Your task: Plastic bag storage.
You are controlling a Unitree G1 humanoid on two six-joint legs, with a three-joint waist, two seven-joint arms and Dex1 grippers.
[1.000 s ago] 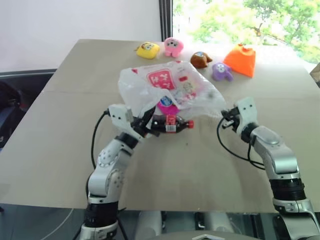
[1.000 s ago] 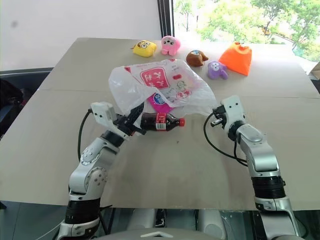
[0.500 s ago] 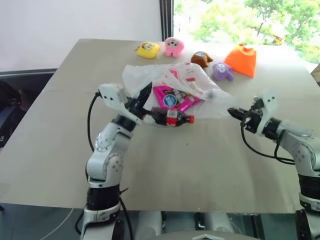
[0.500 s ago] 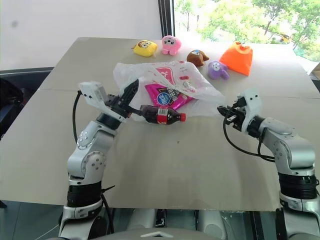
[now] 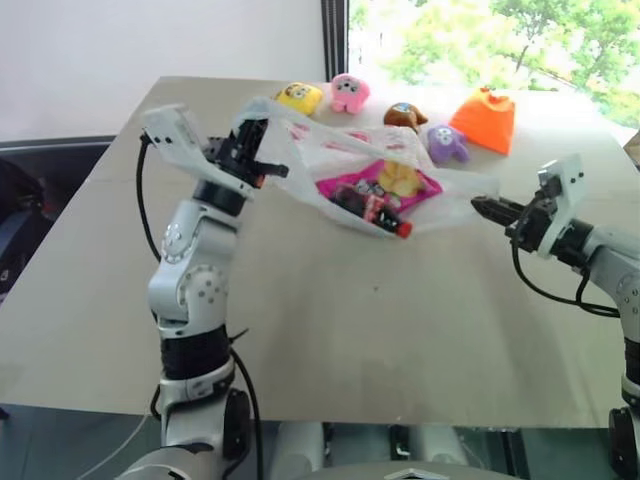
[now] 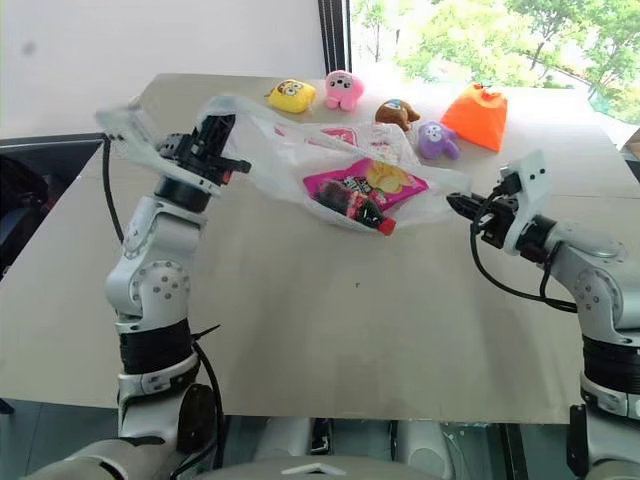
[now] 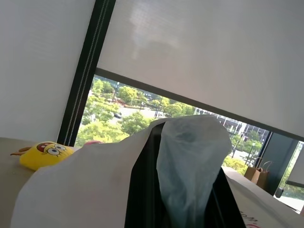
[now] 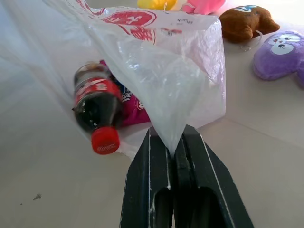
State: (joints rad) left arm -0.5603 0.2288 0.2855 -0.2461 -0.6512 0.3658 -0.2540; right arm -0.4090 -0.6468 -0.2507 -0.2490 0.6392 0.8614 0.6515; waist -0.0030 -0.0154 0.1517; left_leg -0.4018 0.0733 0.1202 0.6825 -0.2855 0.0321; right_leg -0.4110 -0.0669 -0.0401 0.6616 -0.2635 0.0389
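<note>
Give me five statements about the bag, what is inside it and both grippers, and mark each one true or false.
1. Both grippers pinch the plastic bag. True: the left gripper and the right gripper each hold a side of it.
2. A dark soda bottle with a red cap lies in the bag. True.
3. The magenta chip packet lies outside the bag on the table. False: it is inside the bag.
4. The orange plush toy is inside the bag. False: it stands on the table beyond the bag.
5. The right gripper is open. False: it is shut on the bag's film.
</note>
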